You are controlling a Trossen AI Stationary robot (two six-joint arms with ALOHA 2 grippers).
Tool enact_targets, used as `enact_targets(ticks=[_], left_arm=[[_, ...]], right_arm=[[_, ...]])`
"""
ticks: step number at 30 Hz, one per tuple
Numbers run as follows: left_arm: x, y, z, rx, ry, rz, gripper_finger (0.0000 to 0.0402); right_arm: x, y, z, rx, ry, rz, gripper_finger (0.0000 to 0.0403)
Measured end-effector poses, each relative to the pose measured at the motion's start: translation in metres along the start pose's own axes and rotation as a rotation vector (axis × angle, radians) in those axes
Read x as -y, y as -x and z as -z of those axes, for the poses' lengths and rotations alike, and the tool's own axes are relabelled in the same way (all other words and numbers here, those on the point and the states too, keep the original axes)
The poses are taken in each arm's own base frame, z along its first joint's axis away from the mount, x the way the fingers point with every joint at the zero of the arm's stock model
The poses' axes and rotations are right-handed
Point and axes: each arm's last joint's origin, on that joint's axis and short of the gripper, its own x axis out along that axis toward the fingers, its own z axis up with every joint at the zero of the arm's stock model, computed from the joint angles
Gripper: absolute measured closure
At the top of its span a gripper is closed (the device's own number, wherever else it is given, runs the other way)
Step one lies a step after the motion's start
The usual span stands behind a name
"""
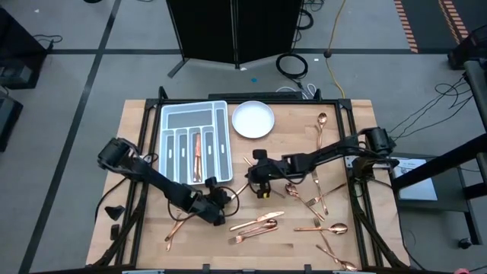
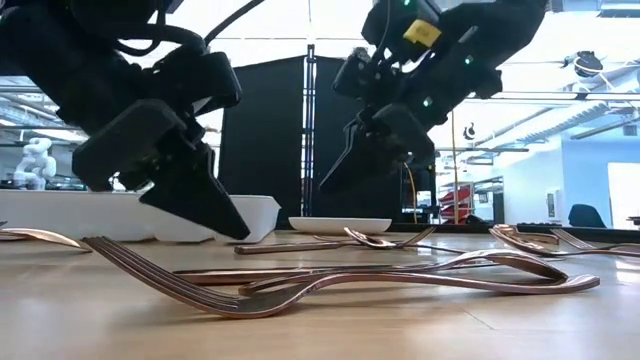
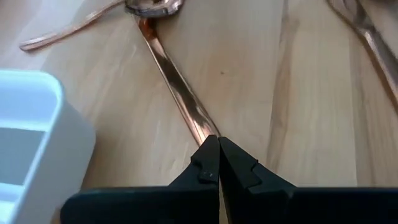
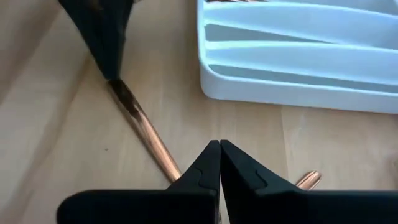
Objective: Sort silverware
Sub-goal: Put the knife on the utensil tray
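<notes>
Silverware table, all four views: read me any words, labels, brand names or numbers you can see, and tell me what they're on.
None can be read.
Yellow tag on the right arm: blank or too small to tell.
White sheet beside the table: any print is too small to read.
Tray, plate and silverware: no markings visible.

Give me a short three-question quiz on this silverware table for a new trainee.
1. True or false: the white round plate lies inside the grey compartmented tray.
2. The fingers of the left gripper and the right gripper are: A both wide open; B both shut; C one open, one shut.
3. Fill in: most of the shiny copper silverware lies on the wooden ____.
Key: 1 false, the plate sits beside the tray; 2 B; 3 table.
</notes>
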Motion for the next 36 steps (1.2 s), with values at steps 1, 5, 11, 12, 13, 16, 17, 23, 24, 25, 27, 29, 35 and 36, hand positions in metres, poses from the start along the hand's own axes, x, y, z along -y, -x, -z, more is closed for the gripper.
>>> enact_targets(ticks=[1,5,11,12,13,16,17,23,24,25,27,29,35,36], left_arm=[[0.000,-0.001,0.001,-0.004,-0.003,-0.001,0.0402],[0.001,-0.003,0.002,-0.005,-0.003,0.002,0.0402],[0.001,-0.003,0.003,-0.019,-0.005,0.016,0.0402],[0.001,-0.003,0.003,-0.025,-0.007,0.021,0.0402],[0.001,-0.003,0.003,-0.029,-0.008,0.023,0.0402],[0.001,-0.003,0.004,-0.042,-0.014,0.023,0.0402],[0.001,-0.002,0.004,-0.044,-0.015,0.023,0.0402],[0.001,-0.002,0.006,-0.071,-0.031,0.048,0.0401],[0.001,-0.002,0.006,-0.075,-0.032,0.051,0.0401],[0.001,-0.002,0.007,-0.080,-0.033,0.053,0.0401],[0.001,-0.002,0.007,-0.088,-0.036,0.051,0.0401],[0.000,-0.002,0.008,-0.093,-0.035,0.051,0.0401],[0.001,0.001,0.007,-0.092,-0.034,0.057,0.0401],[0.002,0.003,0.007,-0.091,-0.032,0.059,0.0401]], right_arm=[[0.000,-0.002,0.002,-0.009,0.001,0.000,0.0399],[-0.002,-0.007,0.006,-0.026,-0.009,-0.003,0.0399],[-0.001,-0.007,0.005,-0.010,-0.011,-0.001,0.0399],[-0.001,-0.007,0.004,0.000,-0.011,0.000,0.0399],[-0.001,-0.007,0.002,0.014,-0.011,0.001,0.0399],[-0.001,-0.007,0.001,0.031,0.003,0.003,0.0399],[-0.001,-0.007,0.000,0.033,0.004,0.003,0.0399],[-0.001,-0.007,0.000,0.036,0.003,0.004,0.0399],[-0.001,-0.007,0.000,0.037,0.003,0.002,0.0399],[-0.001,-0.007,0.000,0.040,0.003,-0.005,0.0399],[-0.001,-0.008,0.000,0.050,0.001,-0.016,0.0400],[0.000,-0.012,0.001,0.059,-0.004,-0.014,0.0402],[0.004,-0.019,0.007,0.046,-0.019,-0.004,0.0402],[0.004,-0.019,0.006,0.048,-0.019,-0.004,0.0402]])
